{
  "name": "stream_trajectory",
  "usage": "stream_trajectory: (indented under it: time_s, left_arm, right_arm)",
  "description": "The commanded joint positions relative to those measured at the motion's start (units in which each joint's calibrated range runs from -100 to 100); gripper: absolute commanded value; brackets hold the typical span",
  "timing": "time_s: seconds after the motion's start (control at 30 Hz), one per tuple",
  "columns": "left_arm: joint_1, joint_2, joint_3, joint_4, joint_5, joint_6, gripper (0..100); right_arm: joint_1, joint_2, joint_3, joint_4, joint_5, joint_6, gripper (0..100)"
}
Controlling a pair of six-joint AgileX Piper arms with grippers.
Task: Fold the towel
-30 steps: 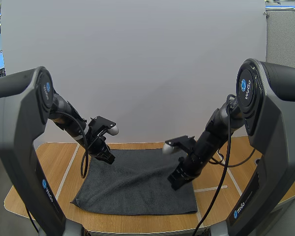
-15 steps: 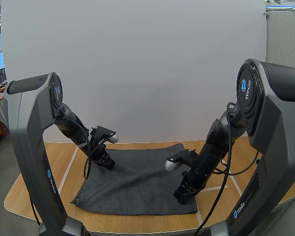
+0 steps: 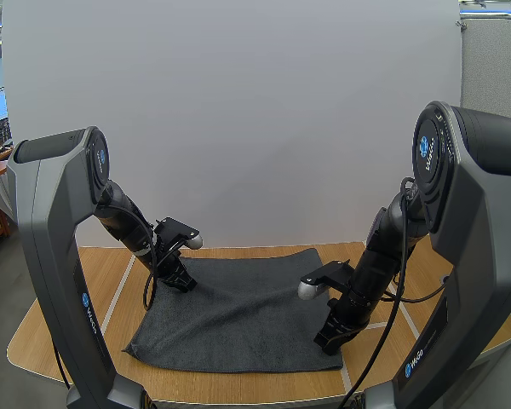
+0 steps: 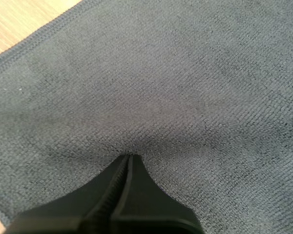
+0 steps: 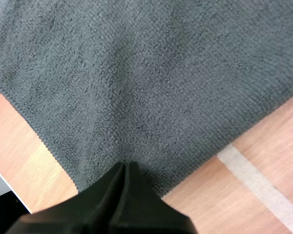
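On the wooden bench [image 3: 64,341] a dark grey towel [image 3: 238,311] lies spread flat. Near its far left corner the left gripper [image 3: 187,285] points down, its fingers [image 4: 112,195] pressed together into one wedge whose tip touches the cloth beside a faint crease. The right gripper [image 3: 325,345] is down at the near right corner, its fingers [image 5: 110,195] likewise closed together, with the tip on the towel just inside its edge, near a pale tape line [image 5: 254,180].

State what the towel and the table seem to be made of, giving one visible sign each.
The towel: probably microfibre, matte dark grey; fine looped weave, stitched hem. The table: wood or wood-look laminate, smooth, pale; grain streaks show.
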Motion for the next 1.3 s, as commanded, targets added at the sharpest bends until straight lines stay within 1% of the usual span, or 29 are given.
stream_trajectory:
  time_s: [0.0, 0.17, 0.3, 0.47, 0.6, 0.67, 0.77, 0.87, 0.93, 1.1, 1.27]
  left_arm:
    - [-0.19, 3.10, -0.54, 1.10, -0.80, -0.90, 0]
    - [-0.19, 3.31, -1.08, 1.10, -0.13, -0.99, 0]
    - [-0.19, 3.31, -1.08, 1.10, -0.13, -0.99, 0]
    - [-0.19, 3.31, -1.09, 1.25, -0.15, -1.01, 0]
    - [-0.19, 3.31, -1.09, 2.05, -0.74, -1.19, 0]
    - [0.03, 3.31, -1.09, 3.62, -3.10, -2.33, 0]
    - [0.78, 3.31, -1.09, 5.18, -4.00, -2.81, 0]
    - [1.90, 3.31, -1.09, 5.28, -4.14, -2.81, 0]
    - [2.29, 3.31, -1.38, 5.28, -4.14, -2.81, 0]
    - [2.56, 3.31, -2.66, 5.01, -0.34, -2.81, 0]
    - [2.56, 3.31, -4.33, 1.41, 4.50, -2.81, 0]
  right_arm:
    - [-0.26, -0.69, 0.28, -0.75, 0.23, -0.01, 0]
    - [-0.26, -0.46, 0.28, -0.88, -0.07, -0.01, 0]
    - [-0.26, -0.45, 1.41, -2.24, -0.21, 0.13, 0]
    - [-0.26, -0.45, 2.67, -5.80, -2.59, 1.43, 0]
    - [-0.26, -0.45, 2.67, -6.19, -2.88, 1.96, 0]
    - [-0.26, -0.45, 2.67, -6.85, -2.88, 2.27, 0]
    - [-0.26, -0.45, 2.67, -8.05, -2.88, 2.66, 0]
    - [-0.26, -0.45, 2.67, -9.41, -3.19, 3.31, 0]
    - [-0.26, -0.45, 2.67, -9.65, -3.39, 3.49, 0]
    - [-0.26, -0.45, 2.67, -10.57, -3.39, 3.86, 0]
    - [-0.26, -0.45, 2.67, -8.68, -3.56, 3.86, 0]
